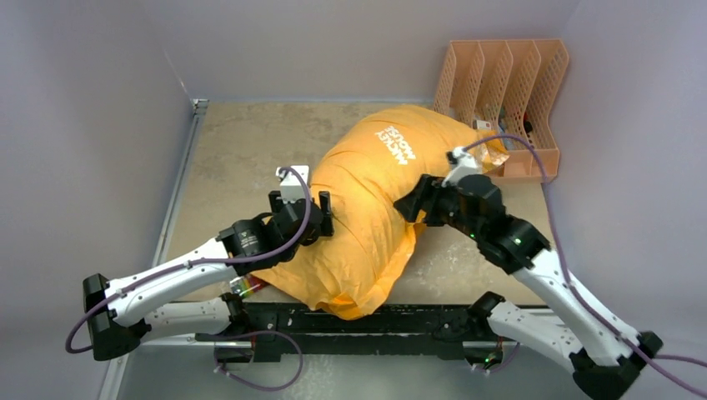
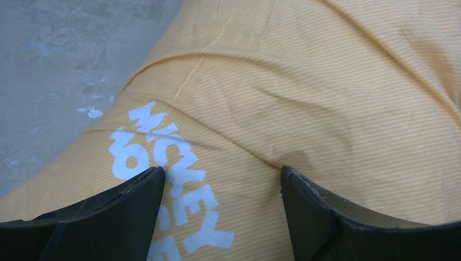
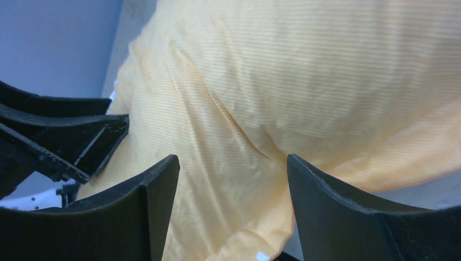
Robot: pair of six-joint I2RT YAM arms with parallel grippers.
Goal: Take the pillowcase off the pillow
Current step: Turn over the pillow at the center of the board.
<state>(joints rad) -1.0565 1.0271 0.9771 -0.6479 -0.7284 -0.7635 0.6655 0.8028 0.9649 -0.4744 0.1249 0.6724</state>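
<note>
**Cover on, both pincers spread**

We see the pillowcase [image 1: 375,208] bulging full at the middle of the table [image 1: 250,142], its long axis running from 1 o'clock down to 7 o'clock. The pillow is hidden inside it. White "Mickey Mouse" print [image 1: 393,143] sits on the 12 o'clock end.

The left gripper [image 2: 223,176] is at the cover's 9 o'clock flank with its jaws spread wide. Striped fabric and white lettering lie beyond them, and nothing is pinched.

The right gripper [image 3: 232,163] is at the 3 o'clock flank, its jaws likewise apart over creased cloth and holding nothing.

A peach file rack [image 1: 500,92] stands at 1 o'clock, just beside the cover's far end.
</note>
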